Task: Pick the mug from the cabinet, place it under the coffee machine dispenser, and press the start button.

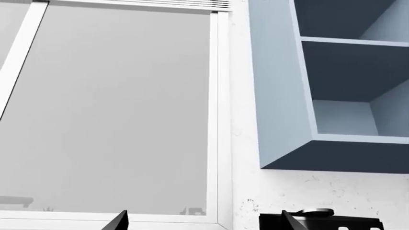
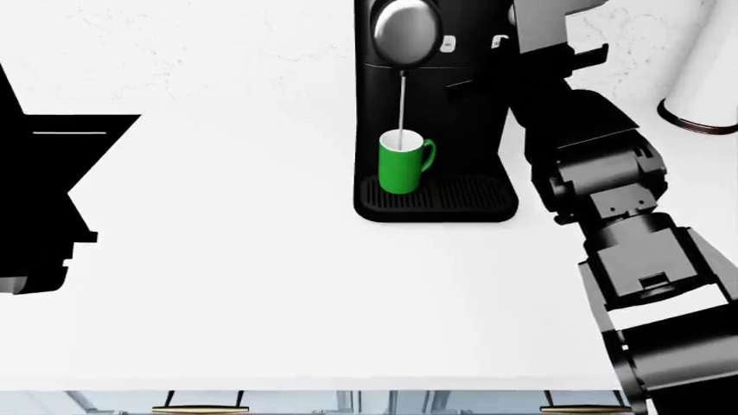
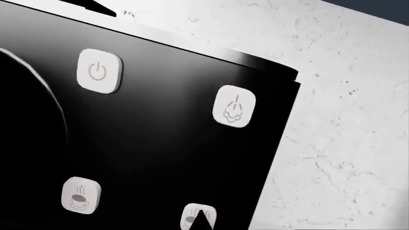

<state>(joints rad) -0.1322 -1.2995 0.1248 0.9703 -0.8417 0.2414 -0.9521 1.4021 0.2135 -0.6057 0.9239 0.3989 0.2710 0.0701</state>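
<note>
Right end effector (image 3: 199, 218) at machine's buttons, state unclear; mug (image 2: 403, 163) below, on drip tray (image 2: 461, 195) under dispenser (image 2: 406, 31).

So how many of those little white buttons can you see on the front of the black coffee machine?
4 in the right wrist view: a power button, a steam-like symbol button, a cup button, and a fourth cut off by the frame edge. More may lie out of view.

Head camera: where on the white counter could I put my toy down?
The widest bare patch of the counter lies left of the coffee machine and runs to the front edge. It is crowded at the drip tray, where the mug stands, and beside it, where the right arm reaches in.
</note>
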